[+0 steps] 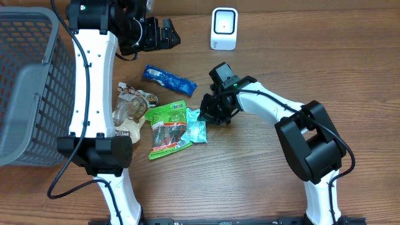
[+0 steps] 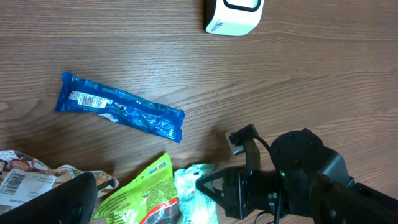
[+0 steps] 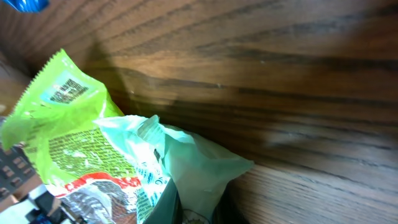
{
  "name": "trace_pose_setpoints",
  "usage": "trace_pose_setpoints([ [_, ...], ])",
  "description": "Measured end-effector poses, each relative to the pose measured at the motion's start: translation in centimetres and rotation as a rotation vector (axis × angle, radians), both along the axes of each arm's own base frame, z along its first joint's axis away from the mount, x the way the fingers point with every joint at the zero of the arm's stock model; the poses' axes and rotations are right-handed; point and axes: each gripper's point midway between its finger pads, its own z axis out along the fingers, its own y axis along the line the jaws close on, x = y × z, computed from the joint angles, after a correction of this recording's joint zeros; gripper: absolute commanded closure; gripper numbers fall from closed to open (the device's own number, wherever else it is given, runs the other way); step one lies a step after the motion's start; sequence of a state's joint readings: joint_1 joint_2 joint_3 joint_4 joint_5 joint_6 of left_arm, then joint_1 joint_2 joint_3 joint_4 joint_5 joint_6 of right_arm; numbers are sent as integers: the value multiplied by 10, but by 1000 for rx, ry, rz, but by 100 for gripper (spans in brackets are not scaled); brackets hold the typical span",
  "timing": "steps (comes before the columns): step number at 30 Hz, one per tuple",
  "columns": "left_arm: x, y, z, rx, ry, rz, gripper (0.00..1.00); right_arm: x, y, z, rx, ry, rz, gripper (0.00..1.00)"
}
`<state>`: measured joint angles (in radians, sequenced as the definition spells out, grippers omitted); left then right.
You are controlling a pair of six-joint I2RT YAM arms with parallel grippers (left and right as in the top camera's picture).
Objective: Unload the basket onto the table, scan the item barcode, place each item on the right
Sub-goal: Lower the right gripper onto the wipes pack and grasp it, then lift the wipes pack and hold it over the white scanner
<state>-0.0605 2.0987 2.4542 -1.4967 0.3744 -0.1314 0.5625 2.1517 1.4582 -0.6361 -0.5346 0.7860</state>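
- Your right gripper (image 1: 210, 117) is clamped on the right-hand edge of the mint-green packet (image 1: 197, 129). In the right wrist view, that packet's corner runs down into the dark fingers at the bottom of the frame.
- The packet lies low on the table (image 1: 281, 62), its other edge touching or overlapping the bright green packet (image 1: 167, 128). Nothing shows it lifted clear of the wood yet.
- Your left gripper (image 1: 164, 34) has its fingers spread wide with nothing between them. It hangs over the far side of the table, near the scanner (image 1: 224, 28).
- The scanner stands white and upright at the far edge, well apart from the gripped packet.
- Done so far, as I judge it: one item is singled out of the pile and you have a grip on it. That is only the opening step.
- What remains is the lift, the carry across to the scanner and presenting the barcode to its window.
- No barcode shows on the mint-green packet in any view, so you cannot tell which face carries it. Expect to turn the packet, or hand it to the free arm, before a read is likely.
- The blue packet (image 1: 169, 78), the brown packet (image 1: 128, 109) and the basket (image 1: 25, 44) lie apart from both grippers.
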Motion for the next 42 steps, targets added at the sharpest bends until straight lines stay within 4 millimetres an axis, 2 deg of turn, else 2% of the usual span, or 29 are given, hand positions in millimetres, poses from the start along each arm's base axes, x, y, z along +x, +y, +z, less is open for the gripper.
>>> trace_pose_setpoints([
  [5,0,0,0,0,0,0,0,9,-7,2,18,-2,-18,96],
  [8,0,0,0,0,0,0,0,26,-26,10,58,-24,-34,96],
  [10,0,0,0,0,0,0,0,45,-44,28,107,-68,-56,96],
  [11,0,0,0,-1,0,0,0,60,-58,50,161,-122,-74,96],
  [12,0,0,0,0,0,0,0,64,-61,57,175,-141,-77,96],
  [15,0,0,0,0,0,0,0,91,-90,124,305,-307,-101,96],
  [16,0,0,0,0,0,0,0,98,-101,152,350,-376,-107,96],
  [18,0,0,0,0,0,0,0,101,-118,192,404,-470,-114,96],
  [20,0,0,0,0,0,0,0,98,-129,224,441,-534,-116,96],
  [23,0,0,0,0,0,0,0,95,-134,251,479,-595,-113,96],
  [31,0,0,0,0,0,0,0,111,-139,270,501,-643,-188,96],
  [42,0,0,0,0,0,0,0,130,-154,260,395,-663,-310,96],
])
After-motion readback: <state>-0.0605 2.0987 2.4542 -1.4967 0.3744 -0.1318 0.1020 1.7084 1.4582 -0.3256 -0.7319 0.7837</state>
